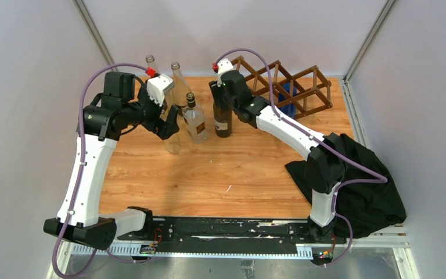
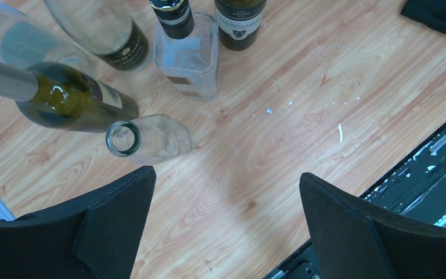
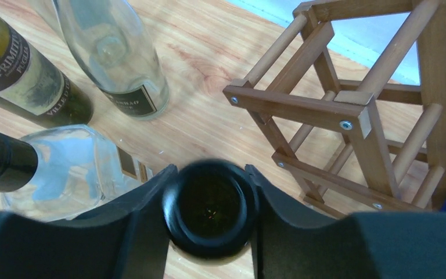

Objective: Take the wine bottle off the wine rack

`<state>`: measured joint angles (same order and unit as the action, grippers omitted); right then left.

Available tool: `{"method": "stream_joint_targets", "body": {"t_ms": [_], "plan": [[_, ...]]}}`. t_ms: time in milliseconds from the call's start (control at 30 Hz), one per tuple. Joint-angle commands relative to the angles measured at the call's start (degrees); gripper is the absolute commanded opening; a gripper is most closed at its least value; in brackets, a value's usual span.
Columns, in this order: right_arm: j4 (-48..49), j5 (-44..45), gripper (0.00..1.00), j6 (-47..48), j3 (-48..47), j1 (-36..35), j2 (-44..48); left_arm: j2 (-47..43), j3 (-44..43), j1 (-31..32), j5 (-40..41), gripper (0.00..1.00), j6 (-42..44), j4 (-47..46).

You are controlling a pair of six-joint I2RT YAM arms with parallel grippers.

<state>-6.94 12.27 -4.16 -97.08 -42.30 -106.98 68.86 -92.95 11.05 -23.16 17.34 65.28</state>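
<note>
The dark wooden wine rack (image 1: 284,87) stands at the back right of the table; it also shows in the right wrist view (image 3: 348,110). My right gripper (image 1: 220,93) is opening around the neck of a dark wine bottle (image 1: 223,121), which is upright just left of the rack and outside it. In the right wrist view the gripper (image 3: 210,203) has its fingers on both sides of the bottle's mouth (image 3: 210,224). The bottle's base rests on the table. My left gripper (image 1: 171,125) is open and empty.
Several other bottles stand left of the one in my right gripper: a square clear bottle with a black cap (image 1: 195,119), a small clear one (image 1: 172,142) under my left gripper, and taller ones behind (image 1: 177,81). A black cloth (image 1: 360,180) lies at the right. A blue object (image 1: 287,93) sits inside the rack.
</note>
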Motion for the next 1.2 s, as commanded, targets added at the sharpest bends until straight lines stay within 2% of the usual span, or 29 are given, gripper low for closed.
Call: {"method": "stream_joint_targets", "body": {"t_ms": [0, 67, 133, 400, 600, 733, 833, 967, 1167], "plan": [[3.19, 1.84, 0.64, -1.56, 0.14, 0.59, 1.86, -0.60, 0.66, -0.45, -0.69, 1.00, 0.46, -0.89], [2.29, 2.31, 0.83, -2.06, 0.29, 0.62, 2.88, -0.73, 0.59, -0.44, -0.66, 1.00, 0.52, -0.86], [1.02, 3.04, 0.88, -2.22, 0.31, 0.63, 4.23, -0.81, 0.49, -0.41, -0.62, 1.00, 0.48, -0.83], [-8.21, 6.13, 0.92, -3.09, 0.83, 0.81, 14.35, -0.03, -0.65, -0.46, -0.37, 1.00, -0.23, -0.94], [-19.42, 7.46, 0.93, -10.35, 7.39, 6.38, 23.02, 0.24, -1.62, -0.42, -1.05, 1.00, -0.18, -1.34], [-19.49, 4.50, 0.94, -15.15, 19.79, 13.43, 30.92, 0.50, -1.15, -0.42, -1.27, 1.00, -0.38, -1.90], [-18.83, 1.05, 0.94, -17.74, 26.51, 19.86, 33.41, 0.44, -0.55, -0.42, -1.31, 1.00, -0.16, -2.05], [-16.04, -2.11, 0.94, -20.32, 32.60, 25.78, 32.61, -0.03, 0.67, -0.47, -1.13, 1.00, 0.19, -2.37], [-7.61, -2.53, 0.95, -22.25, 37.54, 29.51, 28.15, -0.57, 1.59, -0.42, -1.56, 1.00, 0.71, -2.31]]}}
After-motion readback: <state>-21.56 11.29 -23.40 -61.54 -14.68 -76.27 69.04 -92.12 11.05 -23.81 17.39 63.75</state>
